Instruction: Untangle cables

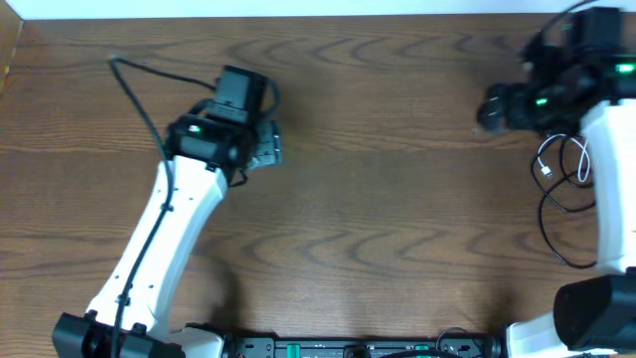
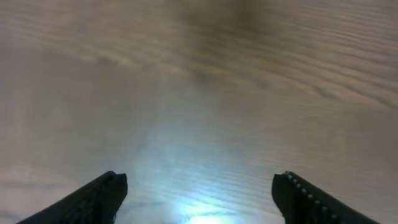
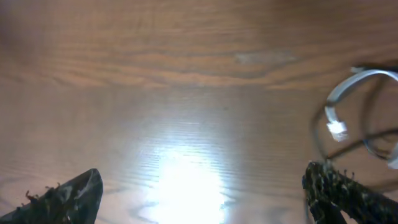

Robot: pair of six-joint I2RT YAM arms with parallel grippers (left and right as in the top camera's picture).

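Observation:
The white cable (image 1: 550, 164) lies curled at the right edge of the table, against the right arm; its small plug (image 3: 336, 129) shows at the right of the right wrist view. A dark cord (image 1: 556, 214) loops beside it; I cannot tell whether this is a cable or an arm lead. A thin black cable (image 1: 134, 94) runs across the upper left and runs down along the top of the left arm. My left gripper (image 1: 266, 145) (image 2: 199, 186) is open over bare wood. To the left of the white cable, my right gripper (image 1: 494, 107) (image 3: 202, 186) is open with nothing between its fingers.
The wooden table (image 1: 397, 199) spans the whole view, with its back edge (image 1: 298, 17) at the top. The white left arm (image 1: 164, 229) slants up from the bottom left. The arm bases (image 1: 358, 346) line the front edge.

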